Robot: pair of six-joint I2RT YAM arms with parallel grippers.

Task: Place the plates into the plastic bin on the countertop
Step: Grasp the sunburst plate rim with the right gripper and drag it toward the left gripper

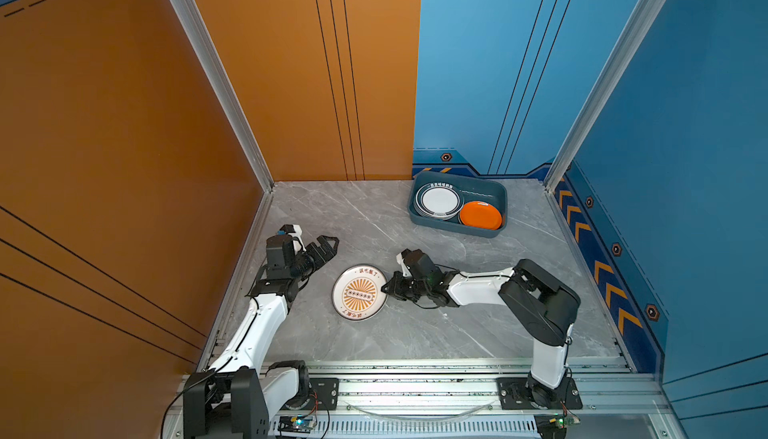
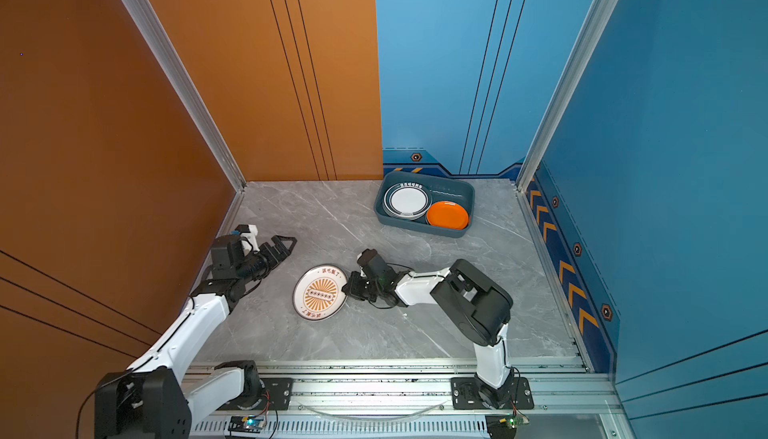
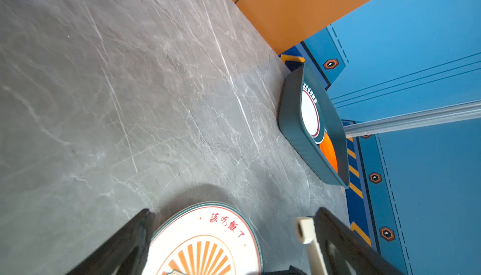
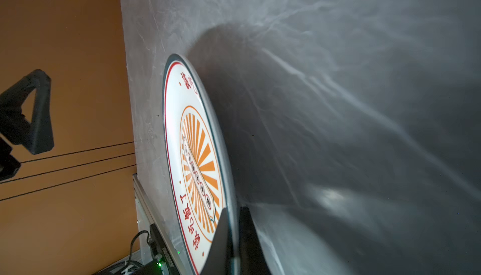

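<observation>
The countertop [image 1: 353, 216] is a flat grey surface with white veins, like marble, and its finish looks dull. A round plate [image 1: 360, 292] [image 2: 320, 292] is found on it, near the front and between the two arms. It is glossy white with a thin dark rim, a red line inside the rim and an orange sunburst in the middle. The right gripper [image 1: 386, 287] [image 2: 347, 287] is closed on the rim of this plate at the side toward its own arm. In the right wrist view the two black fingers [image 4: 250, 240] are seen pressed on both faces of the rim. A dark shadow is spread under the plate [image 4: 197, 156], and it cannot be told surely whether the held side is lifted.

The left gripper [image 1: 328, 246] [image 2: 286, 246] is wide open and nothing is held in it. It is near the plate but apart from it.

The bin [image 1: 457, 227] [image 2: 419, 225] is a dark teal plastic tub with rounded corners, placed at the back by the blue wall [image 1: 498, 63]. A white plate [image 1: 439, 201] with a dark ring lies inside, and rims of more plates are seen under it, but they cannot be counted. An orange plate [image 1: 481, 214] lies beside it, partly hidden by the bin wall.

In the left wrist view the plate [image 3: 205, 242] is cut off by the picture edge. Red characters "該吃飯了" are read there. The white writing on the ring of the plate in the bin is too small to read.
</observation>
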